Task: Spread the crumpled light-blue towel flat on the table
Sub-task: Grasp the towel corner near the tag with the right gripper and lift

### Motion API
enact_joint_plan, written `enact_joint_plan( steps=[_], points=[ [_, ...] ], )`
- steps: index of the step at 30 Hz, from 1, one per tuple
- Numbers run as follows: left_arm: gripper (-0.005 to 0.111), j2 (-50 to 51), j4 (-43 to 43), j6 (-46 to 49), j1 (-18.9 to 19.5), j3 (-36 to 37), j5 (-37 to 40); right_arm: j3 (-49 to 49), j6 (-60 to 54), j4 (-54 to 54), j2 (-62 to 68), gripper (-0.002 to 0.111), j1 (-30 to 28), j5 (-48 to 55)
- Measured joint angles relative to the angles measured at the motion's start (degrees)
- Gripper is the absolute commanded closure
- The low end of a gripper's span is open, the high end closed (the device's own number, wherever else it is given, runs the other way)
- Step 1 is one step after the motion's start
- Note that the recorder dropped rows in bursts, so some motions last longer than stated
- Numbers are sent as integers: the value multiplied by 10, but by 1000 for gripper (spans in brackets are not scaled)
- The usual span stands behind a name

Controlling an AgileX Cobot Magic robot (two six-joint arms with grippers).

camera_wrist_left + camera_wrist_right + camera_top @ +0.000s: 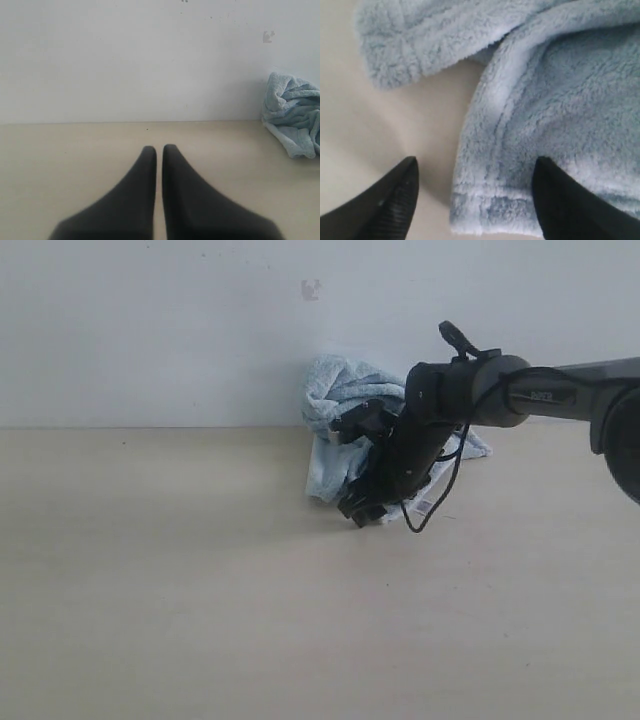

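The light-blue towel (pixel 335 400) lies crumpled in a heap at the far side of the table (pixel 180 580), against the wall. My right gripper (pixel 362 508) reaches down onto the heap's front edge. In the right wrist view the gripper (pixel 476 172) is open, and a hemmed corner of the towel (pixel 520 165) lies between its two fingers. A white label (pixel 424 506) shows beside that arm. In the left wrist view the left gripper (pixel 159 148) is shut with nothing in it, well above bare table, with the towel (pixel 292 117) far off to one side.
An off-white wall (pixel 150 330) with a small mark rises right behind the towel. A black cable (pixel 440 490) loops down from the right arm near the cloth. The left arm is out of the exterior view.
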Motion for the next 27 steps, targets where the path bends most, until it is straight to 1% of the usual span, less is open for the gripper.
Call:
enact_joint_plan(
  steps=[2, 5, 7, 8, 14, 18, 21, 27],
  points=[
    [103, 0, 0, 0, 0, 0, 0, 0, 2, 0, 1, 53, 0, 0],
    [103, 0, 0, 0, 0, 0, 0, -1, 11, 0, 4, 80, 0, -1],
    [103, 0, 0, 0, 0, 0, 0, -4, 14, 0, 4, 104, 0, 0],
    [103, 0, 0, 0, 0, 0, 0, -5, 14, -1, 5, 108, 0, 0],
    [103, 0, 0, 0, 0, 0, 0, -6, 30, -2, 7, 108, 0, 17],
    [103, 0, 0, 0, 0, 0, 0, -6, 34, 0, -4, 108, 0, 69],
    [103, 0, 0, 0, 0, 0, 0, -5, 35, 1, -22, 108, 0, 118],
    [103, 0, 0, 0, 0, 0, 0, 16, 43, 1, -84, 108, 0, 136]
  ],
)
